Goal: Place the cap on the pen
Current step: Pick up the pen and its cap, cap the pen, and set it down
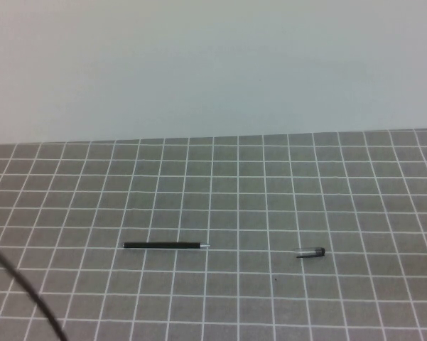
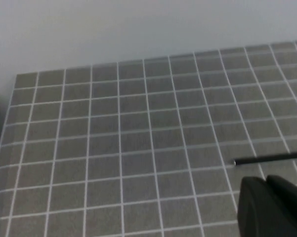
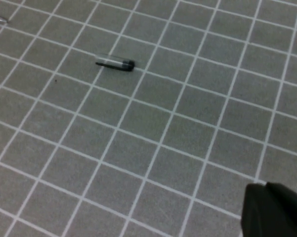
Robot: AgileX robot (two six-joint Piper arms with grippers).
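Nothing is picked up yet, so the step in hand is the first reach. The pen lies flat on the gridded tabletop, its silver writing tip pointing toward my right side. The cap lies well apart from the pen, out beyond that tip and almost in line with the barrel, dark closed end away from the pen.

My left gripper shows only as a dark corner in its wrist view, up off the tabletop and near the pen's blunt end. My right gripper is likewise only a dark corner, raised and well off from the cap on the side away from the pen. For both I cannot tell whether they are spread or closed, and neither holds anything that I can see.

To do this well, I think I should take the pen with the left gripper across the barrel, nearer the blunt end, leaving the tip stretch bare. The cap is small and round, so it will likely roll. I would come straight down with the right gripper, close across its width near the dark end, and keep its mouth free. Once both are lifted, I would line the axes up before pushing, since a slight tilt would jam the tip against the cap's rim.
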